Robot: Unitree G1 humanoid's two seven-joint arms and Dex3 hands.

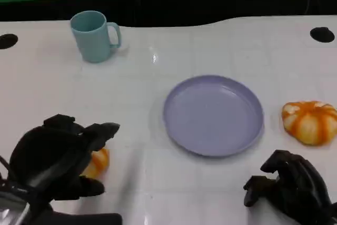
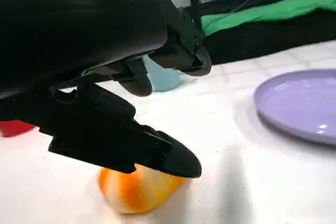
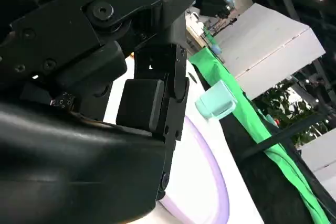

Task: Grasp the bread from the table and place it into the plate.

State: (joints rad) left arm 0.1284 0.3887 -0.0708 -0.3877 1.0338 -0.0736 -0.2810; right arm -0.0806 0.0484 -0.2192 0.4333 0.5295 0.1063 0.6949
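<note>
A small orange bread lies on the white table at the lower left, half hidden under my left hand. In the left wrist view the bread sits on the table and one of the fingers lies just over its top, the others spread above it. The hand does not grip it. The lilac plate stands empty in the middle, to the right of the bread, and shows as the plate in the left wrist view. My right hand hovers at the lower right, fingers loosely bent, holding nothing.
A larger orange-and-white bread lies right of the plate, just beyond my right hand. A light blue mug stands at the back left. Black round holes mark the table's far corners. A red object shows beside the left hand.
</note>
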